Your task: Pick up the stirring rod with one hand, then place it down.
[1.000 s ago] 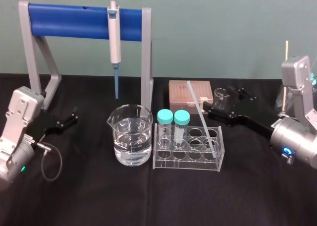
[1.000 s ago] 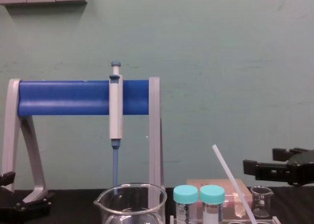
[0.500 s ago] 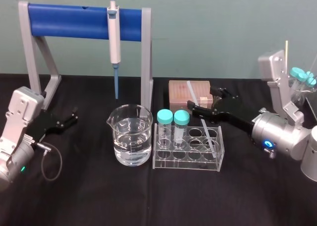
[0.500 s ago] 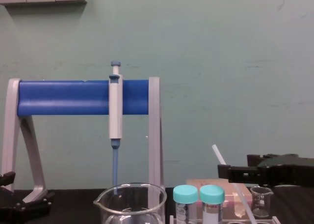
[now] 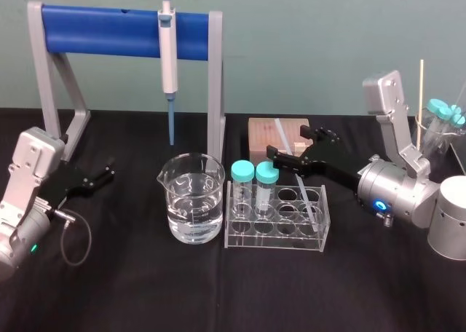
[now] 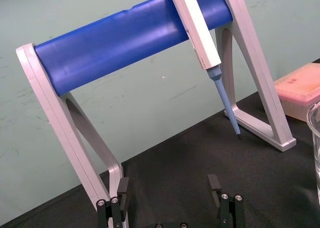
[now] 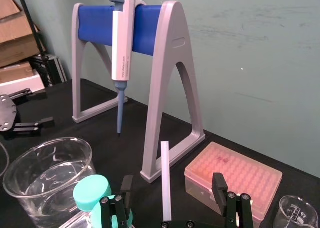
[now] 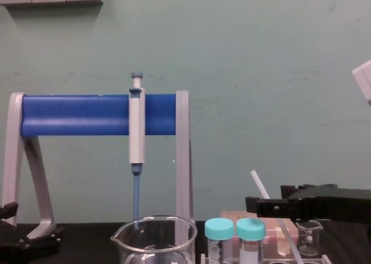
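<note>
The stirring rod (image 5: 303,188) is a thin translucent-white stick leaning in the clear tube rack (image 5: 277,226), its top tilted back towards the pink box. My right gripper (image 5: 285,141) has reached in from the right and stands open around the rod's upper part. In the right wrist view the rod (image 7: 165,178) rises between the two black fingers (image 7: 125,187) with a gap on each side. From the chest view the rod (image 8: 259,182) crosses just behind the right gripper (image 8: 265,199). My left gripper (image 5: 102,173) rests at the far left, open (image 6: 168,188) with nothing in it.
A large beaker of water (image 5: 193,208) stands left of the rack. Two teal-capped tubes (image 5: 255,175) sit in the rack. A pipette (image 5: 168,48) hangs on the blue-barred stand (image 5: 109,30). Behind the rack are a pink tip box (image 5: 280,132) and a small beaker (image 8: 309,236).
My right arm has swung left across the table, and its open gripper now straddles the rod. The left arm and the rod have not moved.
</note>
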Controlling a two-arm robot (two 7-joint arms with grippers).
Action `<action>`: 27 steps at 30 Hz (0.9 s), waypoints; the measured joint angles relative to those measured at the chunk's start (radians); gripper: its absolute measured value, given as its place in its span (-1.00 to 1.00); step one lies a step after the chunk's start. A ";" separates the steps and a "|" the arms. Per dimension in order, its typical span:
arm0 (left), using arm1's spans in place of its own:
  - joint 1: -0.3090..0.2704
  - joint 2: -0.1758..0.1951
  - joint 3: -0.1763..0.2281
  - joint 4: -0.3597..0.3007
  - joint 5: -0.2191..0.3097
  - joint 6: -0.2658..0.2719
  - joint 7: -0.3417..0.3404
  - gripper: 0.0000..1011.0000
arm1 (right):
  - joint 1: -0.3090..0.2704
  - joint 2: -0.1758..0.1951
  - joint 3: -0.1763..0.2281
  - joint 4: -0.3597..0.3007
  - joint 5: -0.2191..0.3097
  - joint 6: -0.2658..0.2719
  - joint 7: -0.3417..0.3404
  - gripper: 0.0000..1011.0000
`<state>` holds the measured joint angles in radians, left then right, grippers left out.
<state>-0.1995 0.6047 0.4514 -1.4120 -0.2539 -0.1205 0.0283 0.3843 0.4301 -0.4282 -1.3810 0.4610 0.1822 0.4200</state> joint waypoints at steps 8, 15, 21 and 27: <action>0.000 0.000 0.000 0.000 0.000 0.000 0.000 0.98 | 0.009 -0.010 -0.002 0.014 -0.013 0.003 -0.003 0.98; 0.000 0.000 0.000 0.000 0.000 0.000 0.000 0.98 | 0.008 -0.010 -0.002 0.013 -0.012 0.003 -0.003 0.98; 0.000 0.000 0.000 0.000 0.000 0.000 0.000 0.98 | 0.008 -0.009 -0.001 0.012 -0.011 0.002 -0.003 0.73; 0.000 0.000 0.000 0.000 0.000 0.000 0.000 0.98 | 0.007 -0.009 -0.001 0.012 -0.010 0.002 -0.004 0.42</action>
<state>-0.1995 0.6047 0.4514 -1.4120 -0.2539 -0.1205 0.0283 0.3916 0.4213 -0.4290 -1.3693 0.4507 0.1846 0.4164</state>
